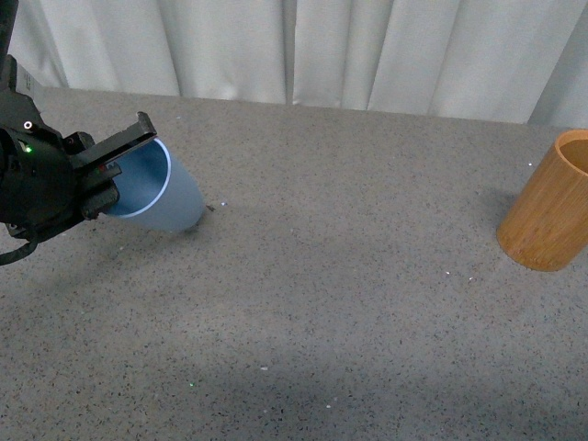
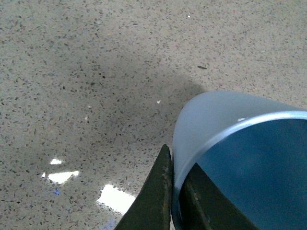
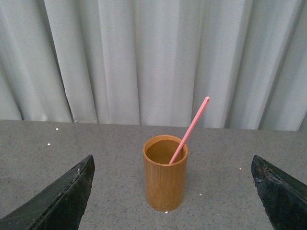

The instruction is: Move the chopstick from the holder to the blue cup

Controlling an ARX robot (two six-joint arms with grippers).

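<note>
My left gripper [image 1: 118,170] is shut on the rim of the blue cup [image 1: 170,197] at the far left. The cup is tilted, its mouth toward the gripper and its base low near the table. In the left wrist view one finger [image 2: 156,196] is outside the cup's wall [image 2: 211,115] and the other inside. The wooden holder [image 1: 549,207] stands at the right edge. In the right wrist view the holder [image 3: 165,179] stands upright with one pink chopstick [image 3: 190,129] leaning out of it. My right gripper [image 3: 172,201] is open, facing the holder from a distance, its fingertips [image 3: 72,191] far apart.
The grey speckled table [image 1: 349,303] spreads between the cup and the holder. White curtains [image 1: 322,46] hang along the far edge.
</note>
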